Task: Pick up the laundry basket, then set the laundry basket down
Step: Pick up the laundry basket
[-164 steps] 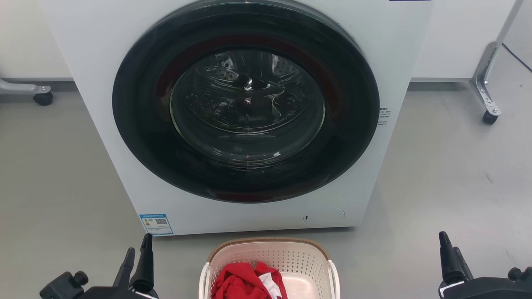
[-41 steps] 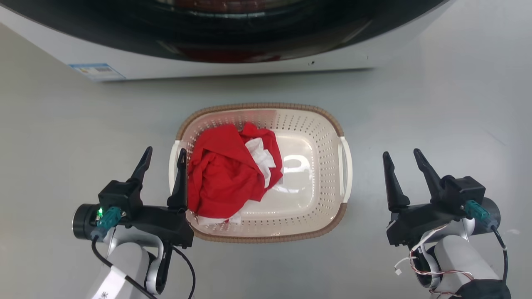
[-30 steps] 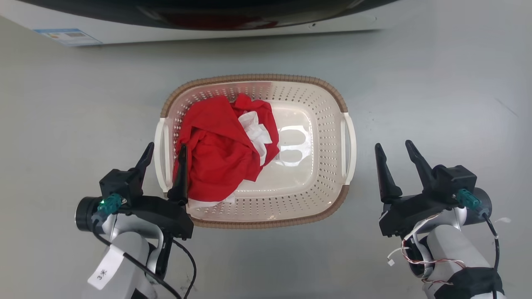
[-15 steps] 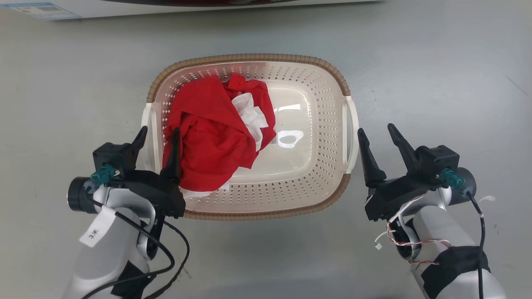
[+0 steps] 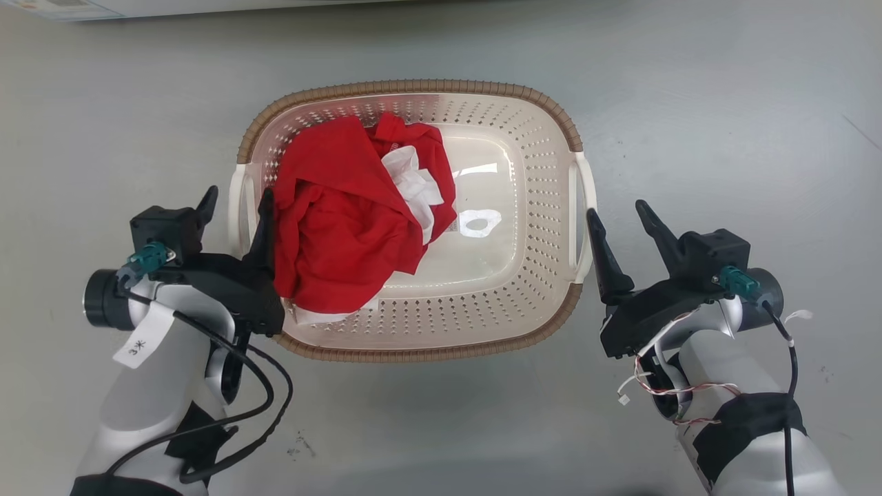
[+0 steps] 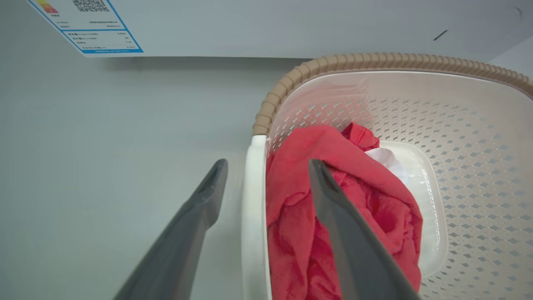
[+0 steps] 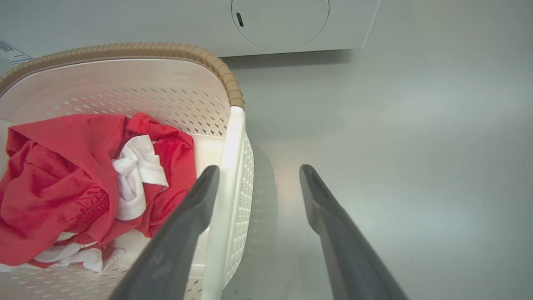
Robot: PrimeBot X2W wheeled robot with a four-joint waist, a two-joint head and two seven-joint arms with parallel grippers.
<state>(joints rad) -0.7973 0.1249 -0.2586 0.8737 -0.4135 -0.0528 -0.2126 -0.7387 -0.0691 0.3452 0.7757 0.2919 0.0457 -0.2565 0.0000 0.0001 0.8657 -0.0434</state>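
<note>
**Item – rounded-rectangular cream plastic laundry basket** point(image 5: 413, 87), perforated walls, brown woven-look rim, white side handles. It stands on the grey floor point(image 5: 723, 103), near the white washer front point(image 6: 291, 25).

- Contents: crumpled red garment point(image 5: 344, 220) in the basket's left half, with white cloth point(image 5: 413, 182) folded into it.
- Left gripper point(image 5: 236, 207): fingers spread apart, straddling the basket's left handle – one outside, one inside over the red garment. Not closed on it.
- Right gripper point(image 5: 615, 210): fingers spread, at the basket's right handle, which lies between them in the right wrist view. Contact cannot be told.
- Blue-edged label point(image 6: 87, 29) on the washer, beyond the basket: QR code, print too small to read.
- White tag point(image 5: 140, 337) on the left forearm: "3" and a star-like mark.
- Round service flap point(image 7: 280, 18) on the washer, beyond the basket's right corner.
</note>
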